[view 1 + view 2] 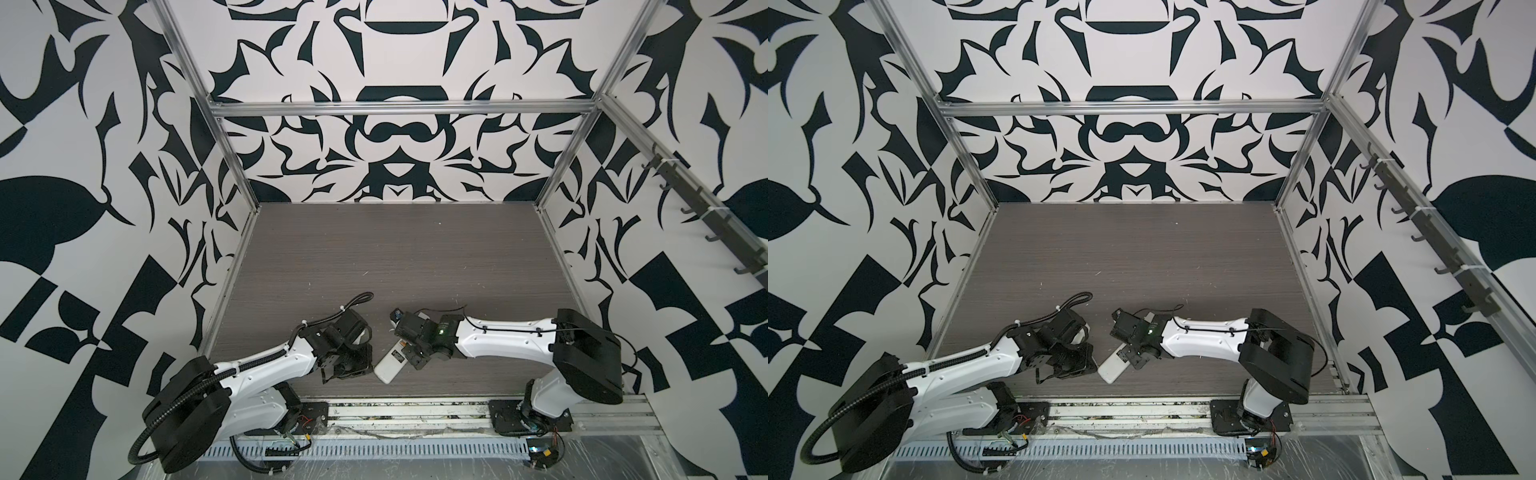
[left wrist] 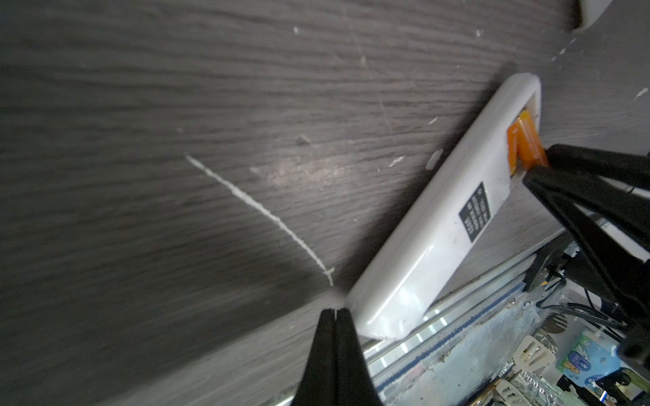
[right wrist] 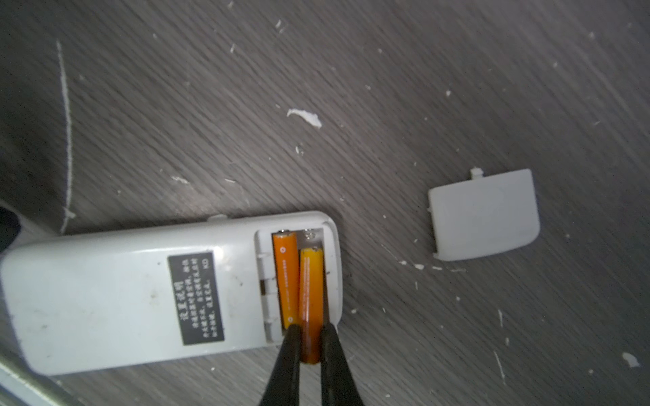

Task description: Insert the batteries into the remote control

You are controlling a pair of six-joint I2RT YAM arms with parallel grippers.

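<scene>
Right gripper jaws are clamped on the second battery, one end in the open bay of the remote control, which lies back-up on the bench beside the seated battery. Left gripper jaws pinched empty by the remote's end. Slim orange cells look light, stiff, slick; I'd grip mid-barrel.

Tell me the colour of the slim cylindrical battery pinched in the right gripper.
Orange battery, clearest in the right wrist view.
</scene>
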